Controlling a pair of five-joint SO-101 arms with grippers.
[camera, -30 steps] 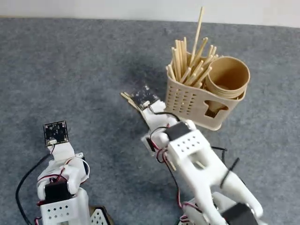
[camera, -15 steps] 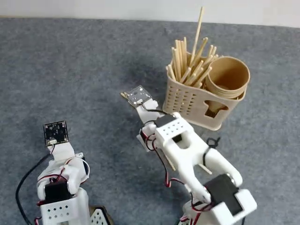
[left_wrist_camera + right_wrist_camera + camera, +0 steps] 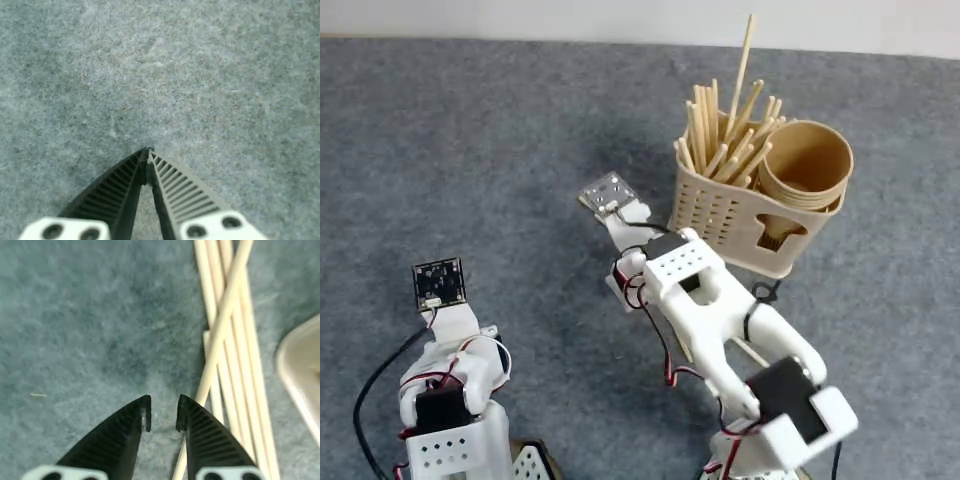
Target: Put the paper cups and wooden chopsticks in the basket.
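The beige perforated basket [image 3: 740, 215] stands at the back right, with a bundle of wooden chopsticks [image 3: 730, 125] upright in one half and stacked paper cups [image 3: 807, 165] in the other. Several loose chopsticks [image 3: 227, 335] lie crossed on the grey carpet, just beside and ahead of my right gripper [image 3: 163, 415]. Its fingers stand slightly open with nothing between them. The basket's pale edge [image 3: 302, 375] shows beyond those sticks. The right arm [image 3: 685, 275] stretches toward the basket's near-left side. My left gripper [image 3: 148, 154] is shut over bare carpet, and its arm [image 3: 445, 385] is at the front left.
Grey carpet [image 3: 470, 140] covers the table, with open room across the left and back. A pale wall strip [image 3: 620, 18] runs along the far edge. One tall chopstick [image 3: 744, 55] sticks up well above the basket.
The right arm has swung, and its wrist shifted a little back and left. The chopstick ends that showed beside it are now covered. The left arm has stayed still.
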